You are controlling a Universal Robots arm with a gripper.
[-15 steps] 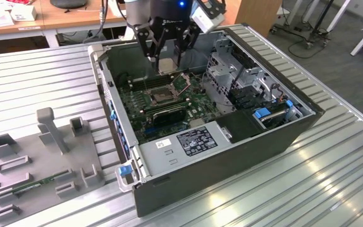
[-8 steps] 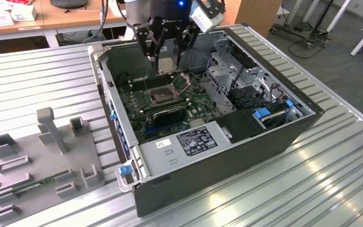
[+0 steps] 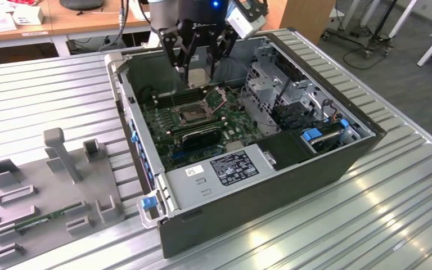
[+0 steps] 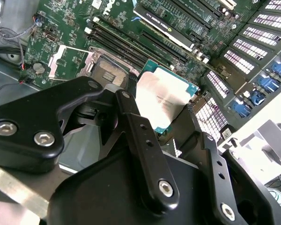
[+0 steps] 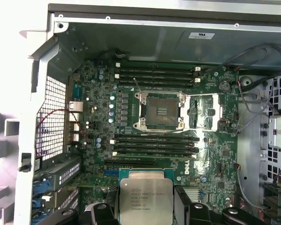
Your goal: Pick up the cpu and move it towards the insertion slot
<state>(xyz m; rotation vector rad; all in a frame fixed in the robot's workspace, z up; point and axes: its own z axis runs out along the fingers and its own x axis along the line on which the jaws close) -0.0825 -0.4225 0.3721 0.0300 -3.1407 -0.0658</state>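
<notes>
First wrist view: jaws clamped around cpu (image 5: 144, 198)

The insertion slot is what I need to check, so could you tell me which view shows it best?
The first wrist view: the insertion slot faces the camera, open, silver frame and dark centre unobstructed. The exterior view shows it small inside the case. In the second wrist view it sits partly behind the hand, which holds the cpu.

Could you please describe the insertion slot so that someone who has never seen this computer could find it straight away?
Look inside the open computer case at the green motherboard. The insertion slot sits between two banks of long black memory slots. Unlike those narrow strips, it is square, with a silver metal frame around a dark centre, and its hinged silver plate lies open beside it.
</notes>
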